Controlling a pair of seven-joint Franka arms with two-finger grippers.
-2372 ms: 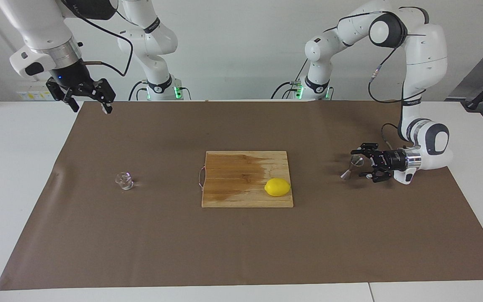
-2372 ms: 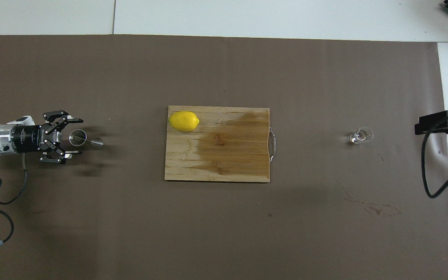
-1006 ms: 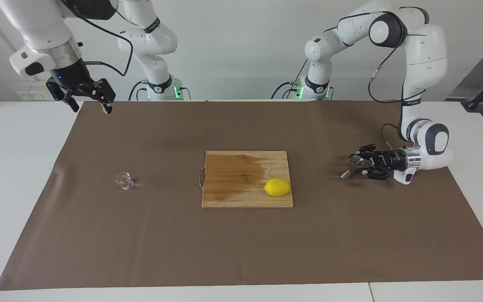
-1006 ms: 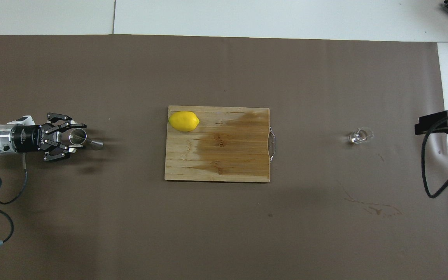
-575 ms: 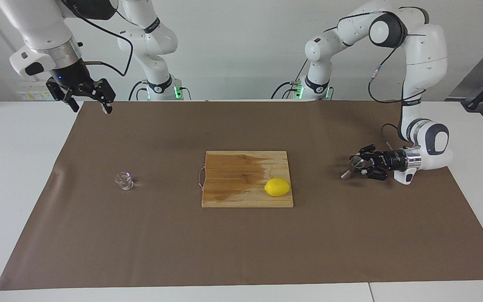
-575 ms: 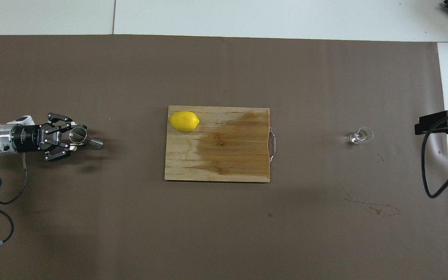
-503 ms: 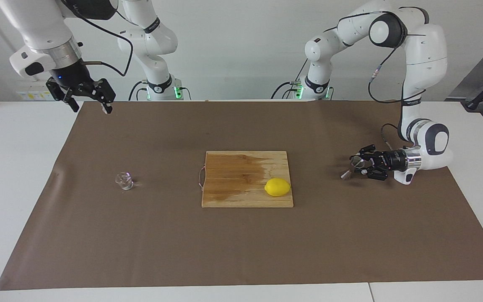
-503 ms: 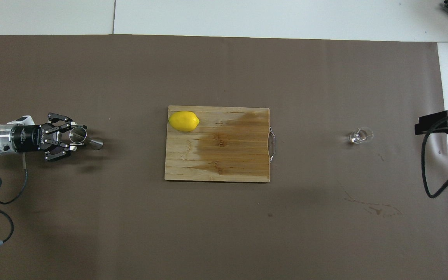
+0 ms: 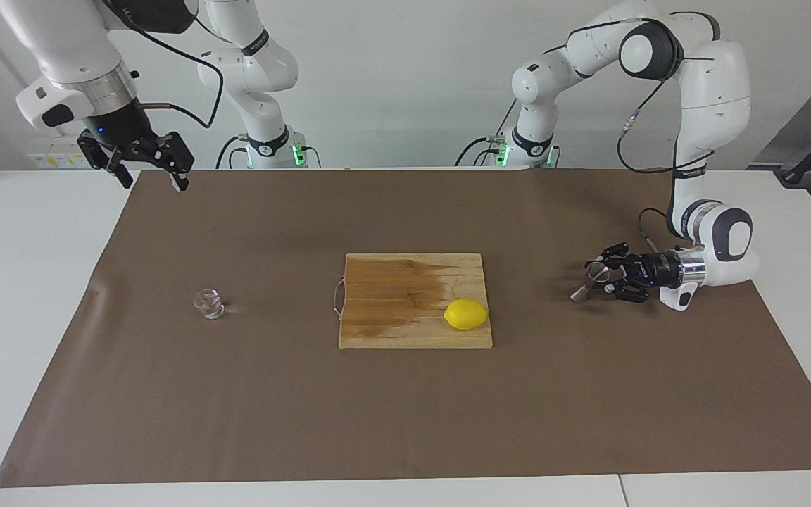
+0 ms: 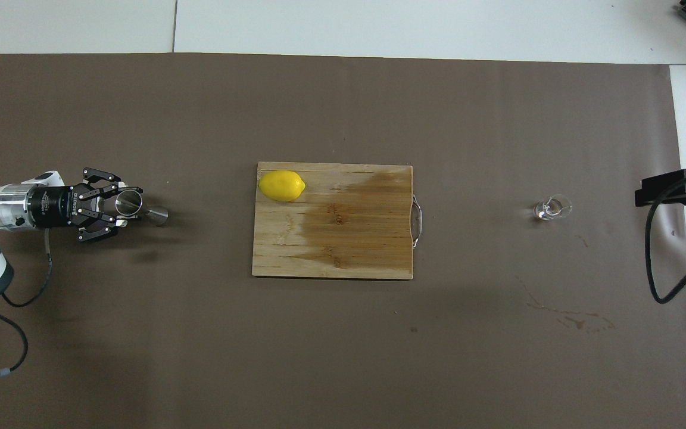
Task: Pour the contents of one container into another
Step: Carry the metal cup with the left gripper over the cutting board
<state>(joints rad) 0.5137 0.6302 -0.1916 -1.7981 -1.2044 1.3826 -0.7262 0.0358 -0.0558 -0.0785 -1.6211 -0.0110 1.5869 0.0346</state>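
Waiting above the mat's edge at its own end, the right gripper (image 9: 145, 165) hangs with fingers spread wide and holds nothing. About as far out, the left gripper (image 9: 607, 277) lies level and low over its end of the mat, clamped on the upper cone of the jigger (image 9: 588, 280), which tilts with its lower cone toward the board (image 9: 412, 299). At about the same distance, at the right arm's end, the cup (image 9: 209, 304) stands alone on the mat (image 9: 405, 422), untouched. By my reading, only the jigger's grasp is done; fetching the cup and pouring remain. Whether the cup holds liquid, or the jigger touches the mat, is unclear.
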